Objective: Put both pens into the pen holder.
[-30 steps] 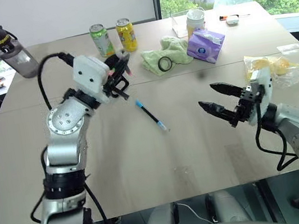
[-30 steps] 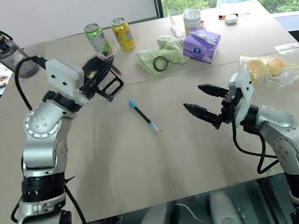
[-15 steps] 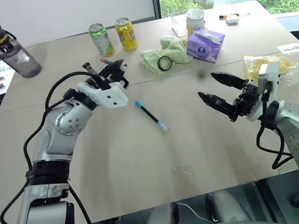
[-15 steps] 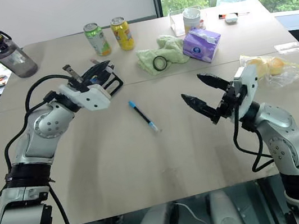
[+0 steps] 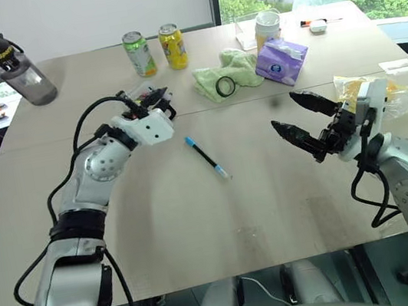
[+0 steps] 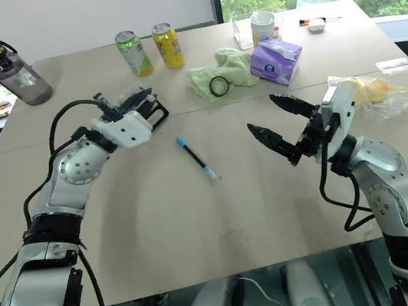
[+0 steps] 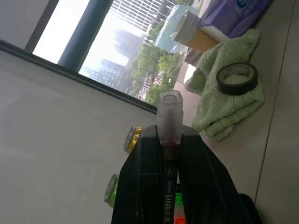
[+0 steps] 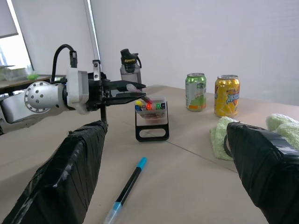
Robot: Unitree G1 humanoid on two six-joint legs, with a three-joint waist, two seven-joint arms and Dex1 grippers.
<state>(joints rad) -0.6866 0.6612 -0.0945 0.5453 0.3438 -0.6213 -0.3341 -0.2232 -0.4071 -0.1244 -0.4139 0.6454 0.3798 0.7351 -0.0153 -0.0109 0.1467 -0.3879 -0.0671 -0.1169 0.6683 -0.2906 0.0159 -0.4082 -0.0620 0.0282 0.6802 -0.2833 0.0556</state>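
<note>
compared with a second ago, your left arm has stretched out and come lower, so the left gripper (image 8: 125, 91) now sits level over the pen holder (image 8: 151, 119) instead of being cocked up high above the table (image 5: 198, 216); your right arm has barely shifted. the left gripper is pinching the pink-ended pen (image 7: 169, 135) between its pressed-together fingers (image 7: 140, 182), with the pen's pale translucent cap sticking out past the fingertips and its long axis running along the gripper, roughly level, pointing away from you over the holder toward the green can (image 5: 139, 53) and yellow can (image 5: 173, 46). small print runs along that pen's barrel in the left wrist view, but it is too fine to read. the holder stands upright on the table directly under that gripper, with red, yellow, green and blue pieces along its top. the blue-ended pen (image 5: 206, 156) lies flat on the table just on your side of the holder and to its right, its long axis slanting, blue end toward the holder and pale tip toward you. your right gripper (image 5: 300, 124) hangs above the table well to the right of the holder, its two black fingers spread wide with nothing between them. beyond the holder, a green cloth (image 5: 224, 74) carries a black tape roll (image 5: 225, 86), next to a purple tissue pack (image 5: 280, 61). the dark bottle (image 5: 16, 68) far left of the holder bears a yellow label, unreadable, and the cans' lettering cannot be made out.
</note>
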